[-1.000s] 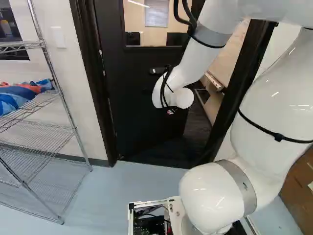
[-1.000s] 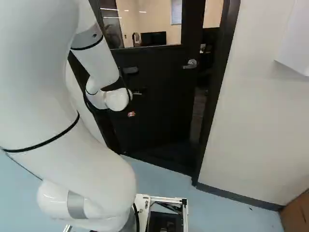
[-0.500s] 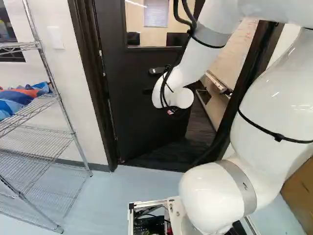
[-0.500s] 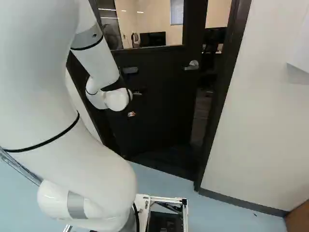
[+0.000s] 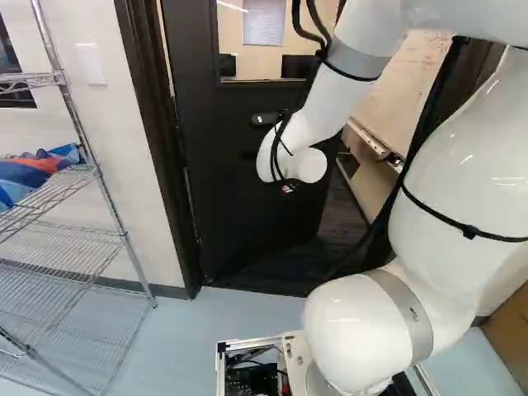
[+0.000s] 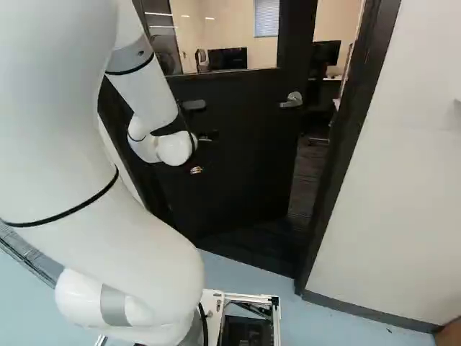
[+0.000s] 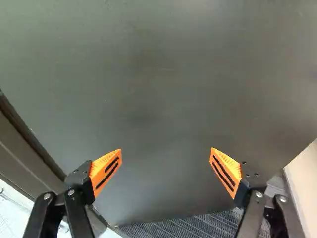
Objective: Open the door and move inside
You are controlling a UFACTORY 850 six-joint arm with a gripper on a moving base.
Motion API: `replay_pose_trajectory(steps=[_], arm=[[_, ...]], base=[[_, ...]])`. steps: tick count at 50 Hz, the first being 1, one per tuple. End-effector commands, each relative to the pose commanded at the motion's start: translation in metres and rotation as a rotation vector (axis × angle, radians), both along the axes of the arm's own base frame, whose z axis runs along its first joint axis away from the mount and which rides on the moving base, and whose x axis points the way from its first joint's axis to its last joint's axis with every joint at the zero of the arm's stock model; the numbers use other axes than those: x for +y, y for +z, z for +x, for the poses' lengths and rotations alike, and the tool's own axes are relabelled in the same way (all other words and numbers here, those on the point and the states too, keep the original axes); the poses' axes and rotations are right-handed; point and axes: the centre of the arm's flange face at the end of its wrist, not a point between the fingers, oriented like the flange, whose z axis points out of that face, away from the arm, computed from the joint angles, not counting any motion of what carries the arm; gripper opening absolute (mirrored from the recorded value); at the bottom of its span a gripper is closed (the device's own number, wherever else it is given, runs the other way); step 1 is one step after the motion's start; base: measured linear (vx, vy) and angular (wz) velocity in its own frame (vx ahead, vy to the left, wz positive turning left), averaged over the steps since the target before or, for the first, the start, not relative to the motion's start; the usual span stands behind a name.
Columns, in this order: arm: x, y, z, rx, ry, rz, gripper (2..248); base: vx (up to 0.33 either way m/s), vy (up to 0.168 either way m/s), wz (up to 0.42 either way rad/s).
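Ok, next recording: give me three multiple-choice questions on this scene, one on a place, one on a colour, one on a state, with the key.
1. In the left base view, where is the wire shelf?
A. At the right of the door
B. At the left of the door
C. Between the arm and the door

2. What colour are the finger pads?
A. Orange
B. Green
C. White

3. How does the door stand?
A. Fully shut
B. Off its hinges, flat on the floor
C. Partly open

1: B, the shelf stands at that view's left, with a strip of wall before the door.
2: A, both pads show orange in the wrist view.
3: C, the right base view shows a gap between the door's edge by the handle and the frame.
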Motion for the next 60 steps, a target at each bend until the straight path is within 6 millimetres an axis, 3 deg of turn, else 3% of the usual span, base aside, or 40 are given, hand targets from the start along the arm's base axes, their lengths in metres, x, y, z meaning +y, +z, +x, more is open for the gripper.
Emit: replay_pose_trajectory(steps=[39,60], arm=[[0.0,0.0,0.0,0.0,0.0,0.0,247],[0.001,0.0,0.012,0.004,-0.061,0.038,247]], base=[[0.044,0.023,-0.005],[0.0,0.0,0.0]])
